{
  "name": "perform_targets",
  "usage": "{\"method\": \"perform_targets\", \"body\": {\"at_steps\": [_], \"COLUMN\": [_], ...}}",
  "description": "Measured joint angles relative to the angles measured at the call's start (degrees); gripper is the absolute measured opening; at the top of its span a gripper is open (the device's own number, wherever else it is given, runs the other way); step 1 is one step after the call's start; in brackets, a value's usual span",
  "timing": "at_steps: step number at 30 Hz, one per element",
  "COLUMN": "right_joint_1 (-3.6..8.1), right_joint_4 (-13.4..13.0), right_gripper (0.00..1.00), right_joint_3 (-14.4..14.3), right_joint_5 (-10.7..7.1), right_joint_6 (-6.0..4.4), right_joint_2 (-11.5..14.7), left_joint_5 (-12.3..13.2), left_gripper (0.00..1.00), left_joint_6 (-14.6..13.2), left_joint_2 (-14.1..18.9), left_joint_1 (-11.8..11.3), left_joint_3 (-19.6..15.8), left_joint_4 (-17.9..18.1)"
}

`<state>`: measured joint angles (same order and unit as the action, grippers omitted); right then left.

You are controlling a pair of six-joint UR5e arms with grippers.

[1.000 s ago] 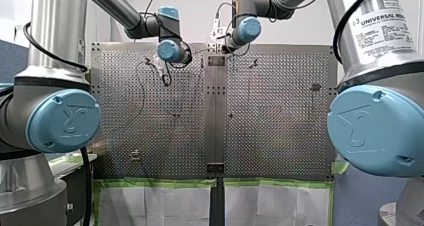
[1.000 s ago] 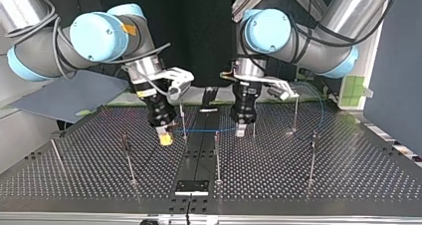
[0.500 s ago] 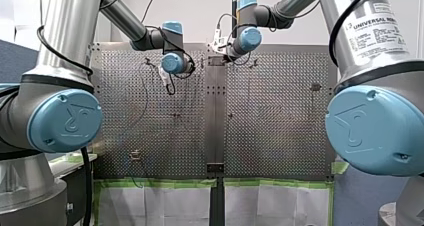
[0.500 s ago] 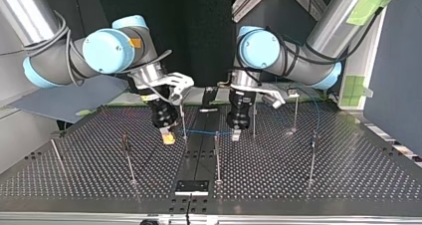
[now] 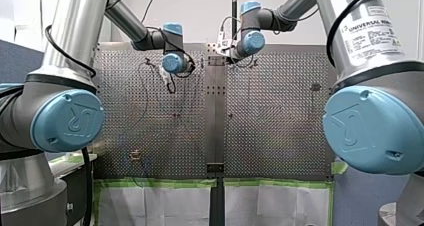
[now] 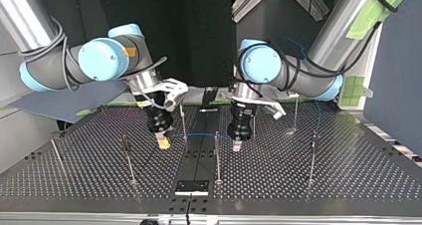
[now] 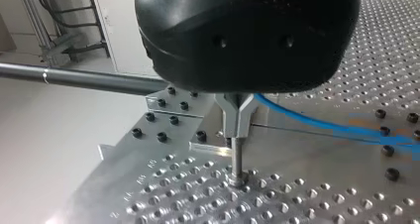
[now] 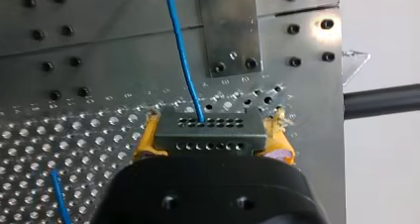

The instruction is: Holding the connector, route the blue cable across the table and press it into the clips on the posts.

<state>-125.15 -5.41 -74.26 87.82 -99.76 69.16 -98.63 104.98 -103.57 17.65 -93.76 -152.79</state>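
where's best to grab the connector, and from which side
Grip the connector by its two short ends, coming from behind, opposite the face the blue cable leaves. It is a wide, flat block, so the ends suit my right claw, whose yellow pads clamp it so.

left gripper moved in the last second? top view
Yes. In the top view my left gripper has come down and toward the camera: its tip now sits below the top of the middle post.
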Motion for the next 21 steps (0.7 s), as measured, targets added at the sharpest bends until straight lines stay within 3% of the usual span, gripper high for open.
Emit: {"method": "perform_targets", "body": {"at_steps": [11, 21], "right_joint_1": [2.63, 3.83], "right_joint_4": [-1.1, -1.1], "right_gripper": [0.00, 0.00], "right_joint_3": [0.8, 1.4], "right_joint_5": [-2.13, -3.05], "right_joint_6": [-1.31, -1.51], "right_joint_2": [-0.2, -0.4], "left_joint_5": [0.8, 1.0], "left_gripper": [0.00, 0.00], "left_joint_6": [0.5, 0.5], "left_joint_2": [-5.3, -6.0], "left_joint_1": [-1.7, -2.1], "left_joint_3": [5.4, 6.6], "left_joint_4": [-1.0, -2.4]}}
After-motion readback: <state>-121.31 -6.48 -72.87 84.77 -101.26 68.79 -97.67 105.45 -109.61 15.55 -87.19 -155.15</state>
